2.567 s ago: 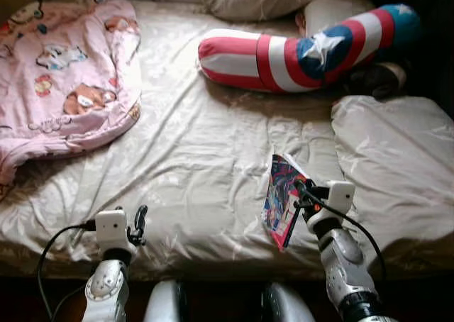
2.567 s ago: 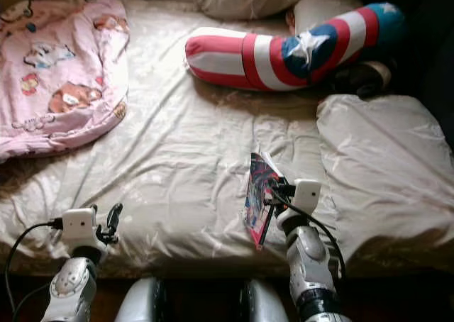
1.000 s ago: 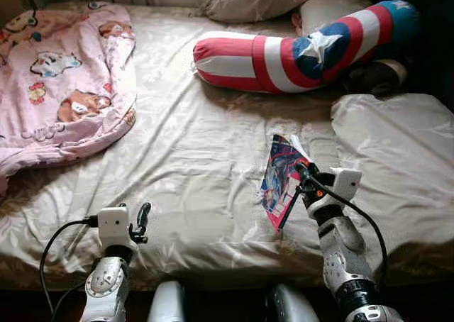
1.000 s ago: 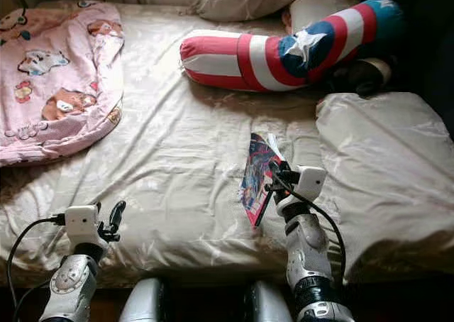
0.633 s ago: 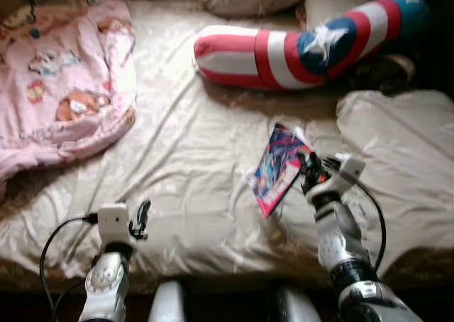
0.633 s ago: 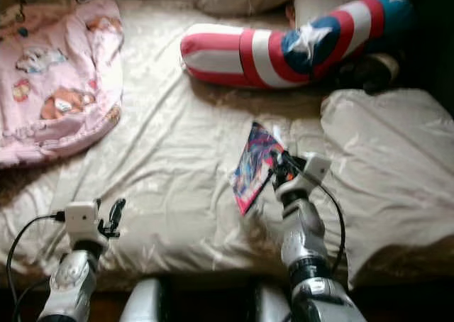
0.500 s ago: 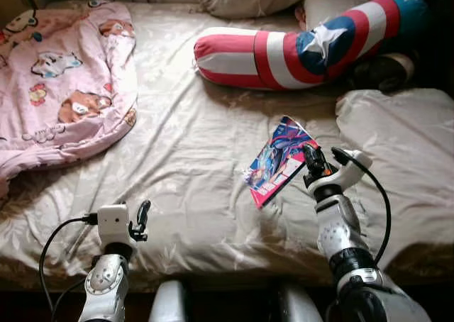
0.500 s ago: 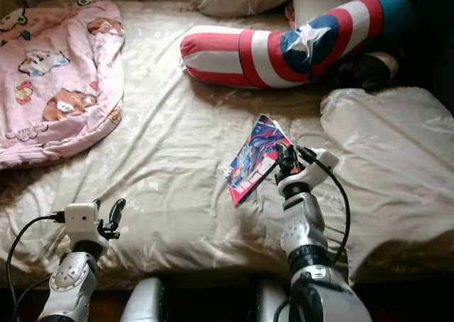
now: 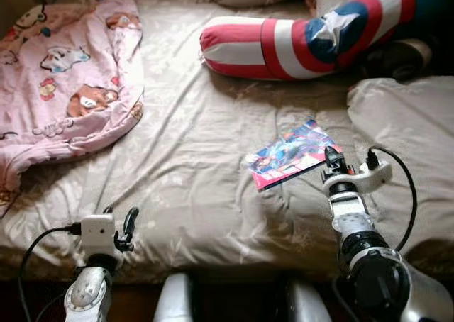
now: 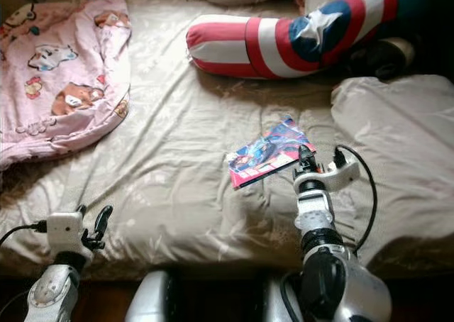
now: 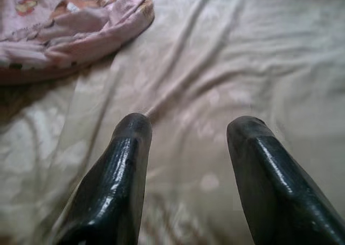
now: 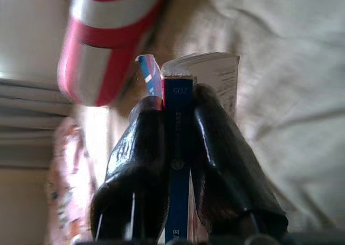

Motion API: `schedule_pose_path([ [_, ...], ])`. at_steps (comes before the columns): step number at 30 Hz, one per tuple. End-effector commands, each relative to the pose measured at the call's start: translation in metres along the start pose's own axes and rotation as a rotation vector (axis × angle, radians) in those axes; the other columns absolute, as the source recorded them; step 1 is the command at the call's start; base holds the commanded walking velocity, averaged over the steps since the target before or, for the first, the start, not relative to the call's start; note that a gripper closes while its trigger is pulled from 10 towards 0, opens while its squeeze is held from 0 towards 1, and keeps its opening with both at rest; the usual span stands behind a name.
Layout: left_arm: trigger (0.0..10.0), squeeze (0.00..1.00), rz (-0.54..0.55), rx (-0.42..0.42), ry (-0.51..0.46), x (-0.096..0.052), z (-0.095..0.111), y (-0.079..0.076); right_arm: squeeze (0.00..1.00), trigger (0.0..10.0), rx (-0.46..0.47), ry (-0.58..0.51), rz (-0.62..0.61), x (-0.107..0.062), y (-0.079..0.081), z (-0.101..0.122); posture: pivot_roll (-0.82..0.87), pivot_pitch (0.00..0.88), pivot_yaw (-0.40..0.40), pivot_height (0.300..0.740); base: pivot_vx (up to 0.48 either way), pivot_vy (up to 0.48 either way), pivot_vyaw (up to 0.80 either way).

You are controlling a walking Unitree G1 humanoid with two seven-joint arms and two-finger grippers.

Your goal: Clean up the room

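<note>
On the bed [image 9: 188, 173], near its front edge: right claw [image 9: 330, 156] shut tight on a thin comic book [image 9: 291, 154]. Grips the book by its blue spine, one black finger on each side, as seen in the right wrist view. Book lying almost flat, cover up, low over the sheet. Hard to tell if touching the sheet or just above it.

Left claw [image 11: 187, 127] open wide, holding nothing, low over the front of the bed and well apart from the book.

Looks like an early part of the clean-up. Done so far, by the look of it: book picked out and held. Left to do: carry the book off the bed to wherever books belong.

More mess around too:
- Pink blanket [image 9: 67, 67] with cartoon pictures, bunched up at the far left of the bed.
- Long red, white and blue pillow [image 9: 284, 49], lying crooked across the top.
- Beige pillow [image 9: 404, 123], slumped at the right side.
- Sheet full of wrinkles.

Probably lots left to tidy.
</note>
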State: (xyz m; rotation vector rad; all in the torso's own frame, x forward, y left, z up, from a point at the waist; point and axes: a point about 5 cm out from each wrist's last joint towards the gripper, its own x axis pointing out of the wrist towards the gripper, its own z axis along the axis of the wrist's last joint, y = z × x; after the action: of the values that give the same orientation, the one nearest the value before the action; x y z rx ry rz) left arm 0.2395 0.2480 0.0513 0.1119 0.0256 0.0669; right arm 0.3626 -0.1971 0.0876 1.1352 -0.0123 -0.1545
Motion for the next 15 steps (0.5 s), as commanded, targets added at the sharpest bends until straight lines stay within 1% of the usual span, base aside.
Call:
schedule_pose_path([
  [1, 10.0, 0.0, -0.002, 0.017, 0.023, -0.006, 0.0, 0.006, 0.0, 10.0, 0.042, -0.028, -0.106, -0.008, -0.02, 0.002, 0.21, 0.326, 0.055, 0.622, 0.0, 0.0, 0.0],
  [2, 10.0, 0.0, -0.005, 0.019, 0.024, -0.009, 0.0, 0.007, 0.0, 10.0, 0.053, -0.033, -0.131, -0.01, -0.025, 0.003, 0.21, 0.33, 0.06, 0.622, 0.0, 0.0, 0.0],
  [3, 10.0, 0.0, -0.016, 0.023, 0.029, -0.013, 0.001, 0.007, 0.0, 10.0, 0.027, -0.02, -0.189, -0.016, -0.036, 0.003, 0.21, 0.344, 0.067, 0.622, 0.0, 0.0, 0.0],
  [7, 10.0, 0.0, -0.047, 0.031, 0.046, -0.02, 0.001, 0.004, 0.0, 10.0, 0.0, -0.002, -0.291, -0.03, -0.06, 0.001, 0.21, 0.376, 0.079, 0.622, 0.0, 0.0, 0.0],
  [9, 10.0, 0.0, -0.053, 0.032, 0.064, -0.028, 0.003, 0.004, 0.0, 10.0, -0.001, -0.003, -0.349, -0.04, -0.074, -0.001, 0.21, 0.402, 0.089, 0.622, 0.0, 0.0, 0.0],
  [10, 10.0, 0.0, -0.053, 0.033, 0.069, -0.03, 0.004, 0.005, 0.0, 10.0, -0.005, -0.006, -0.367, -0.043, -0.077, -0.001, 0.21, 0.404, 0.091, 0.622, 0.0, 0.0, 0.0],
  [11, 10.0, 0.0, -0.053, 0.033, 0.069, -0.03, 0.004, 0.005, 0.0, 10.0, -0.005, -0.006, -0.367, -0.043, -0.077, -0.001, 0.21, 0.404, 0.091, 0.622, 0.0, 0.0, 0.0],
  [13, 10.0, 0.0, -0.054, 0.036, 0.081, -0.034, 0.003, 0.005, 0.0, 10.0, -0.015, -0.019, -0.405, -0.048, -0.085, 0.0, 0.21, 0.408, 0.092, 0.622, 0.0, 0.0, 0.0],
  [14, 10.0, 0.0, -0.057, 0.037, 0.087, -0.035, 0.003, 0.005, 0.0, 10.0, -0.006, -0.029, -0.423, -0.05, -0.088, 0.001, 0.2, 0.412, 0.093, 0.622, 0.0, 0.0, 0.0],
  [15, 10.0, 0.0, -0.066, 0.042, 0.097, -0.037, 0.002, 0.004, 0.0, 10.0, 0.043, -0.054, -0.464, -0.055, -0.094, 0.001, 0.2, 0.415, 0.093, 0.622, 0.0, 0.0, 0.0],
])
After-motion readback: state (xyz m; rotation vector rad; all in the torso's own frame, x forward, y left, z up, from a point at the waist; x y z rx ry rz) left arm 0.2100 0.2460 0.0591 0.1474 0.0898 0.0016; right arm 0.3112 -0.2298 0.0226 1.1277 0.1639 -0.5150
